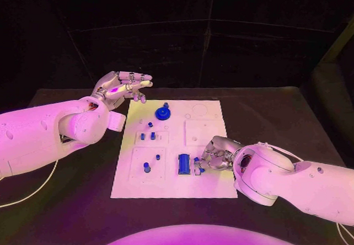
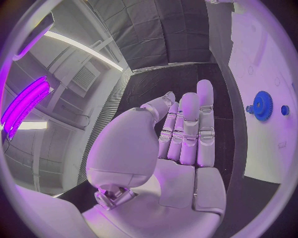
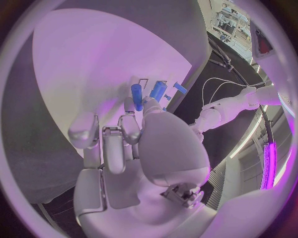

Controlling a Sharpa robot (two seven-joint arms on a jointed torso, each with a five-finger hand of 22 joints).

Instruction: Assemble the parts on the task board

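The black desk (image 1: 288, 128) is carrying the flat white rectangular task board (image 1: 174, 177), which is lying at its middle.

The left silver robot hand (image 1: 121, 87) is being held raised just off the board's far left corner; its fingers are lying extended and close side by side in the left wrist view (image 2: 189, 134), and nothing is being gripped.

The right silver robot hand (image 1: 216, 156) is being held over the board's near right part. A small blue cylindrical peg (image 3: 136, 95) is being pinched at its fingertips in the right wrist view, standing up from between them.

A round blue toothed gear (image 1: 163, 113) is sitting on the board's far part, near the left robot hand, with a small blue pin (image 2: 285, 110) just beside it.

A dark blue rectangular block (image 1: 183, 164) is lying on the board's near half, just beside the right robot hand.

Several small blue pegs (image 1: 147, 167) are standing on the left side of the board, between the gear and the near edge.
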